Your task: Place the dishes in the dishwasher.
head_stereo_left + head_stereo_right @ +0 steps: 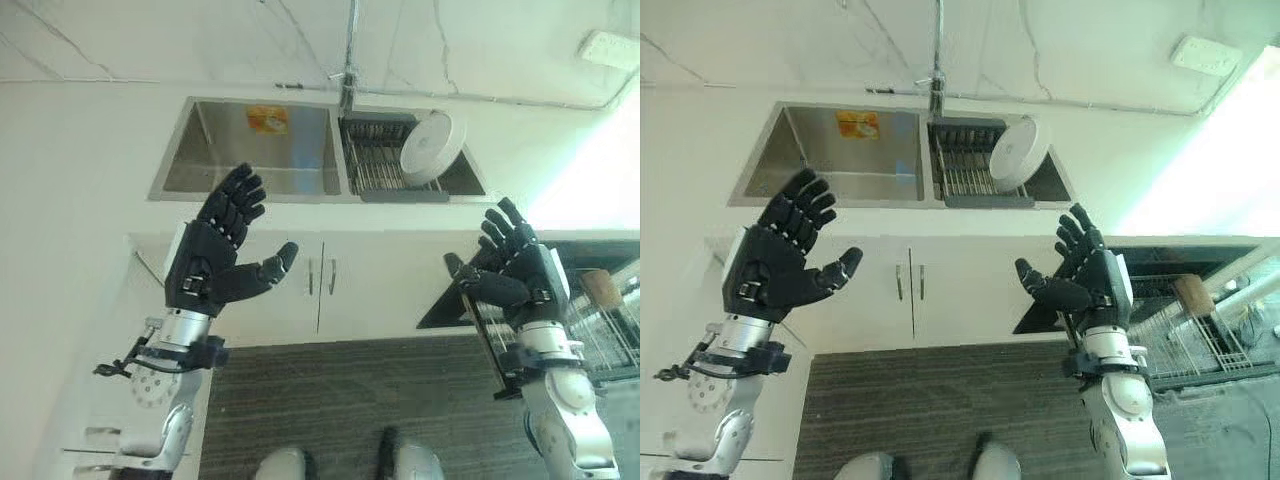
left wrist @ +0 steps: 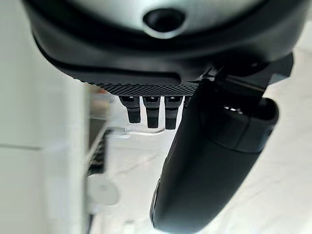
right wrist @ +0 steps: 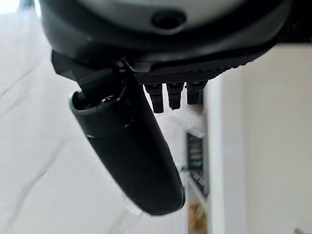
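Observation:
A white plate leans upright in the dark drying rack in the right basin of the steel sink. My left hand is raised in front of the counter edge, open, fingers spread, holding nothing. My right hand is raised at the right, open and empty, in front of the open dishwasher, whose wire rack is pulled out. In the left wrist view my left hand has straight fingers and the plate shows past them. The right wrist view shows my right hand open as well.
White cabinet doors with two handles stand below the sink. A tap rises behind the basins. A brownish item sits in the dishwasher rack. Dark floor lies before the cabinets.

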